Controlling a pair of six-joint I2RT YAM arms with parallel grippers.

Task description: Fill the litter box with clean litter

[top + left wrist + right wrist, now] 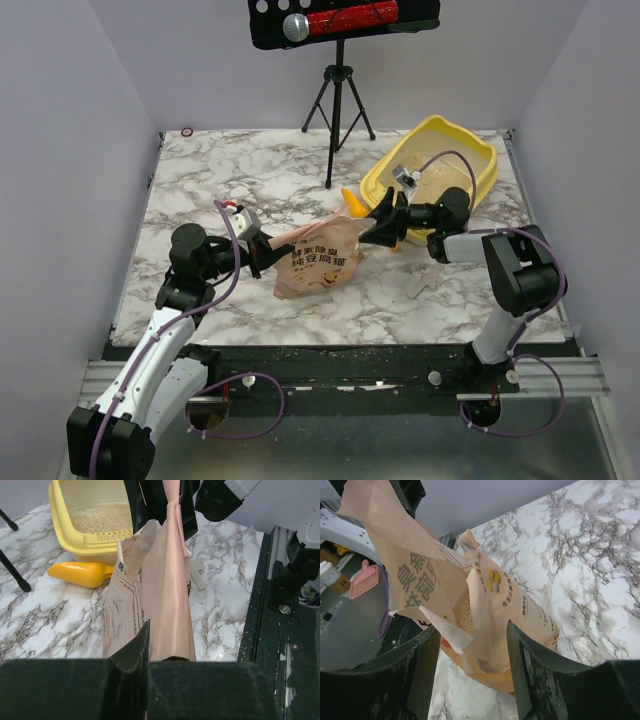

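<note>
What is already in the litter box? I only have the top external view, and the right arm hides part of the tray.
Observer: The left wrist view shows the litter box with a layer of clean litter across its floor.
Operator: Is the paper bag open at the right gripper end?
Observer: Yes. The right wrist view shows a torn-open mouth there, with beige granules inside the bag.
Operator: And at the left gripper?
Observer: The left wrist view shows its fingers shut on the bag's closed end.
</note>
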